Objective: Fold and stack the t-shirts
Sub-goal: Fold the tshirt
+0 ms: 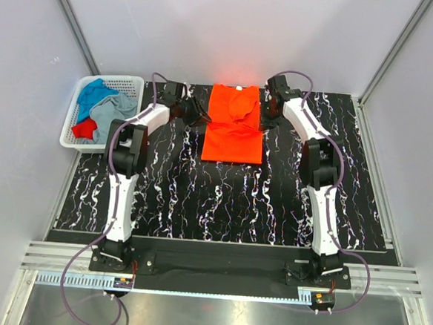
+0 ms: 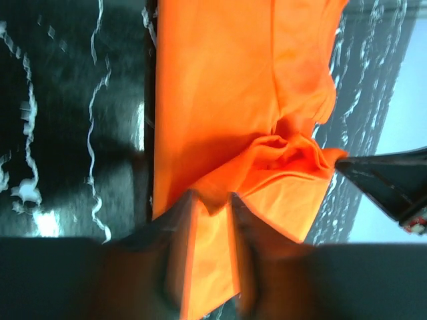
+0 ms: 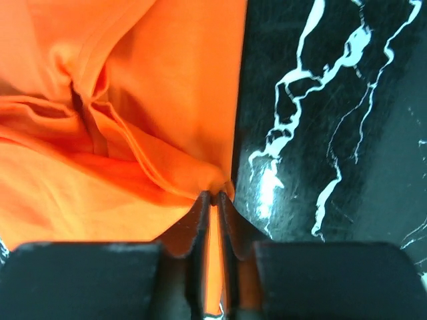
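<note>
The bright orange t-shirt [image 1: 234, 126] lies on the black marbled mat at the back centre, its upper half bunched and partly folded over. My left gripper [image 1: 199, 117] is at its left edge. In the left wrist view [image 2: 212, 197] the blurred fingers [image 2: 175, 233] stand apart with orange cloth [image 2: 233, 87] lying between them. My right gripper [image 1: 266, 115] is at the shirt's right edge. In the right wrist view [image 3: 212, 195] it is shut on a pinched fold of the orange cloth [image 3: 153, 100]. Blue [image 1: 95, 92], grey [image 1: 115, 109] and red [image 1: 85, 129] shirts lie in the basket.
A white lattice basket [image 1: 136, 82] stands at the back left, off the mat's corner. The black white-veined mat [image 1: 221, 200] stretches forward between both arms. Grey walls and metal posts close in the back and sides.
</note>
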